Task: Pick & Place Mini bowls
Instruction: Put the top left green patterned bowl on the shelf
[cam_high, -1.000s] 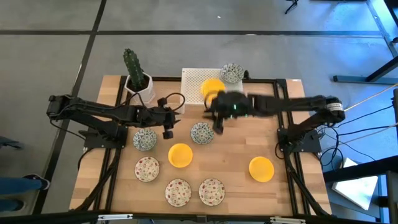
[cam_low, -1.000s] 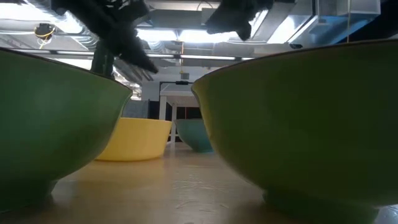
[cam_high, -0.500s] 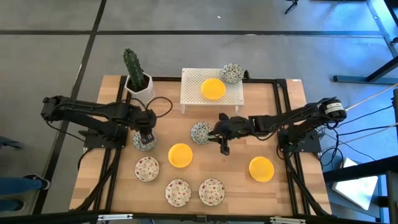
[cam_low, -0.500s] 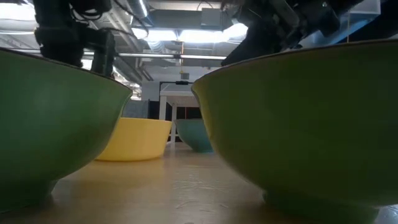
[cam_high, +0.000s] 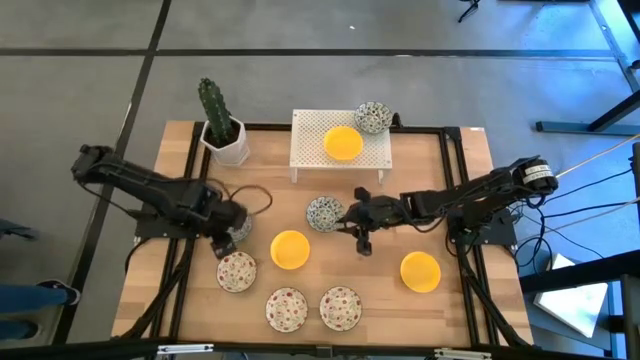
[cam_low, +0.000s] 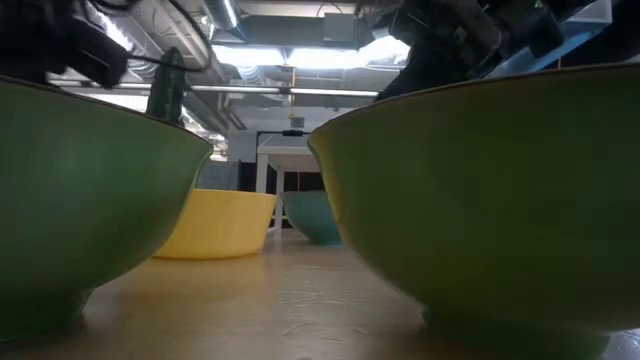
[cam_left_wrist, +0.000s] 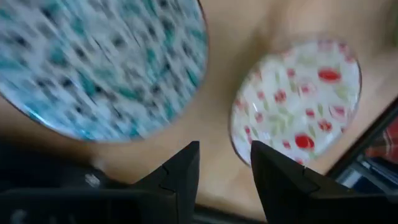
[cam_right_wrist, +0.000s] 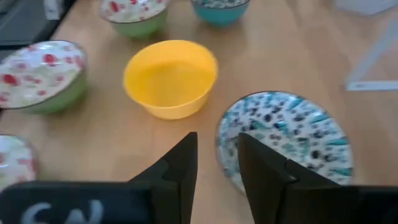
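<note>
**Both claws over patterned bowls**

The left claw (cam_high: 222, 240) hangs just over a grey-green patterned bowl (cam_left_wrist: 93, 62) beside a red-speckled bowl (cam_left_wrist: 297, 99), fingers slightly parted and empty. The right claw (cam_high: 352, 222) hovers well above another patterned bowl (cam_high: 323, 212) mid-bench (cam_high: 460, 300), narrowly open, holding nothing. A yellow bowl (cam_high: 290, 249) lies near; two bowls rest on the white stand (cam_high: 310, 150).
</note>
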